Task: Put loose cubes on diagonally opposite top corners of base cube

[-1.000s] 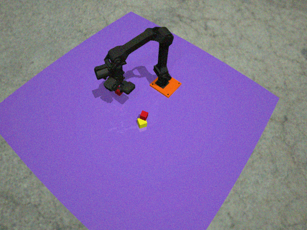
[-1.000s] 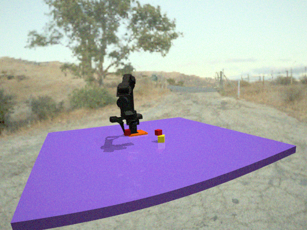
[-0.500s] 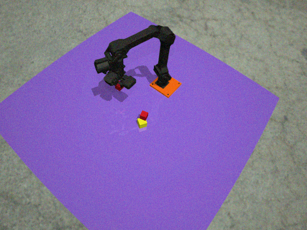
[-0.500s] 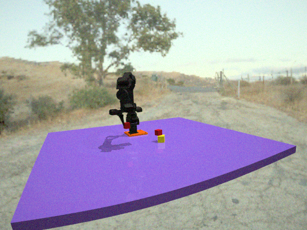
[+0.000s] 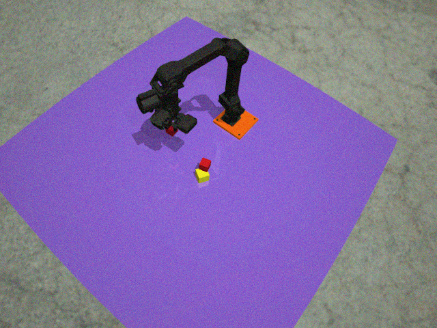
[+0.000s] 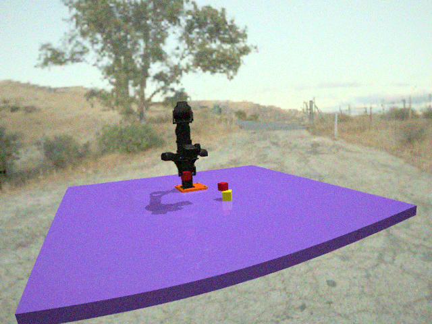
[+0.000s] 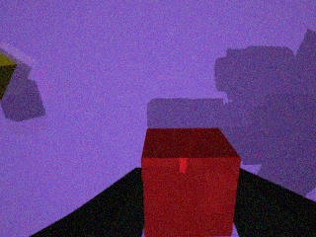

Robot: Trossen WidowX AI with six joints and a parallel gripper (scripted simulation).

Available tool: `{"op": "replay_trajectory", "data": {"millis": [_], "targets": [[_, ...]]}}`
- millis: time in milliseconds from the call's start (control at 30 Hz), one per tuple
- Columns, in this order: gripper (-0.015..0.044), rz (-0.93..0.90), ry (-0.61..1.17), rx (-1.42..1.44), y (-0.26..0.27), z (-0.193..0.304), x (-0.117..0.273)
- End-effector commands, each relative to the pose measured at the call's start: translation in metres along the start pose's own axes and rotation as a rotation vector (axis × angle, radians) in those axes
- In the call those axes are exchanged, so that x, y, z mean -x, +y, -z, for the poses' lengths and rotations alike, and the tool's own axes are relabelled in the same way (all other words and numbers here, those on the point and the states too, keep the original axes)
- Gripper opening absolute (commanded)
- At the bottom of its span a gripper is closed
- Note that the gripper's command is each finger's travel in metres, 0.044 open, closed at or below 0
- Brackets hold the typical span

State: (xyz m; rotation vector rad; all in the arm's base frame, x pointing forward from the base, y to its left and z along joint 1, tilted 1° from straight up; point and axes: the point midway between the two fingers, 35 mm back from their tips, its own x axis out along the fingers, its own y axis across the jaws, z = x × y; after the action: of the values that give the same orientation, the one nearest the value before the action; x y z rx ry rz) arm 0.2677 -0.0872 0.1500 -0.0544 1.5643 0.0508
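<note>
While we see the pincer (image 5: 171,128) (image 6: 186,171) (image 7: 186,178) clamped on a solid red cube (image 5: 171,130) (image 6: 186,175) (image 7: 190,197), raised above the flat purple table (image 5: 246,247) (image 6: 209,240) (image 7: 94,148), we find the yellow base cube (image 5: 202,177) (image 6: 227,196) (image 7: 5,76) well apart from the pincer, at the left edge of our wrist view. We see a second red cube (image 5: 204,164) (image 6: 223,185) resting on the yellow one, overhanging it to one side. We count one top corner capped; the held cube is away from the opposite corner.

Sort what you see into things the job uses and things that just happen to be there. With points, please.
Job:
- yellow base cube (image 5: 202,175) (image 6: 227,195)
- red cube on it (image 5: 205,164) (image 6: 223,185)
- red cube in the tool (image 5: 171,130) (image 6: 186,175) (image 7: 190,195)

Not handled:
- orange plate under the arm (image 5: 243,128) (image 6: 202,187)
- tree (image 6: 121,45)
</note>
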Motion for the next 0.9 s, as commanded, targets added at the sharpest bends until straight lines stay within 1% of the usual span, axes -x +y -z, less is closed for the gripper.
{"op": "replay_trajectory", "data": {"millis": [0, 867], "targets": [[0.0105, 0.002, -0.002, 0.012, 0.009, -0.009, 0.001], [0.0105, -0.004, -0.006, 0.100, 0.080, -0.044, 0.000]]}}
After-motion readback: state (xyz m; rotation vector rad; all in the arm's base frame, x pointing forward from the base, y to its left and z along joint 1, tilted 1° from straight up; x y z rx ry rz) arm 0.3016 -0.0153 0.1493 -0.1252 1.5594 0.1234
